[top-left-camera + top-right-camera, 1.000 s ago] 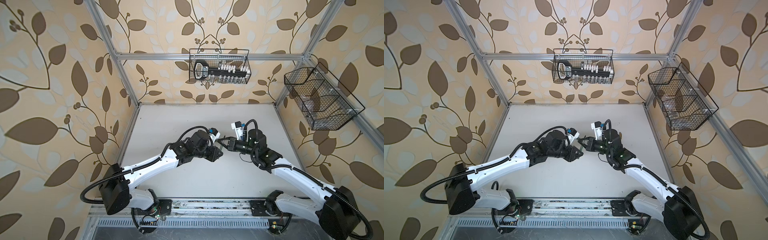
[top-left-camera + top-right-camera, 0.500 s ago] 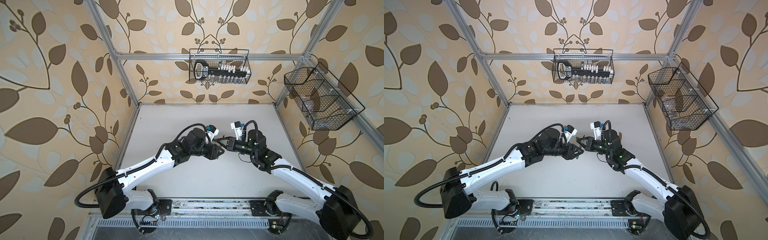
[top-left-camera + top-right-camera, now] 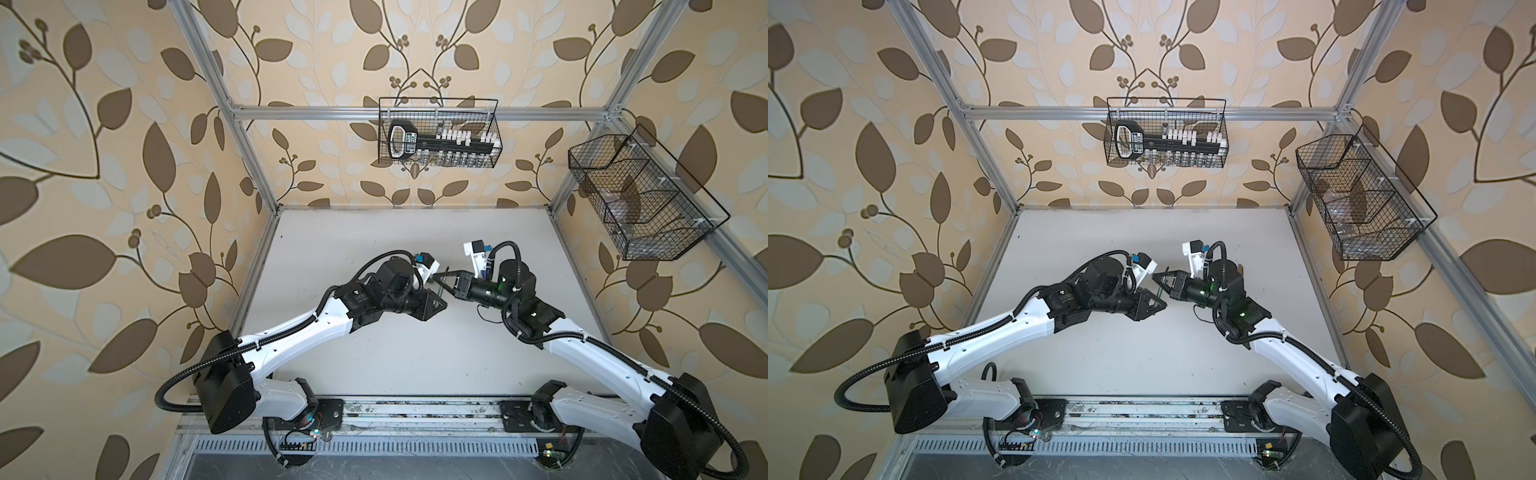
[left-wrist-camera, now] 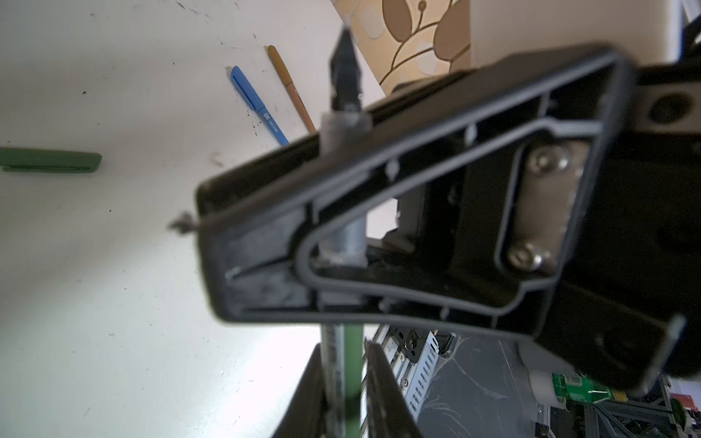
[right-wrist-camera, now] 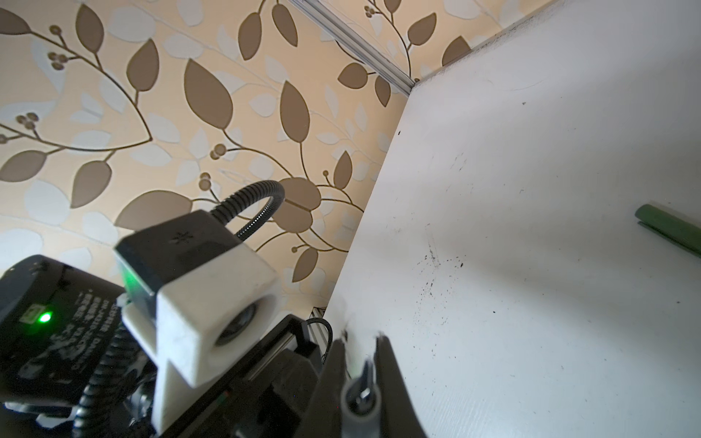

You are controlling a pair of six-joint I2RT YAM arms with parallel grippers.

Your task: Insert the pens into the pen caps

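Your right gripper [image 3: 439, 279] is clamped on the green pen [image 4: 352, 379], dark tip poking past it; your left gripper [image 4: 346, 354] flanks the barrel closely, whether gripping you cannot tell. The green cap [image 4: 49, 161] lies apart on the table [image 4: 113, 303]

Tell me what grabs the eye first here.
The left gripper and right gripper meet tip to tip above mid-table, both closed on one green pen, its dark tip bare. The green cap lies apart on the white table; a blue pen and an orange-brown pen lie side by side elsewhere on it.
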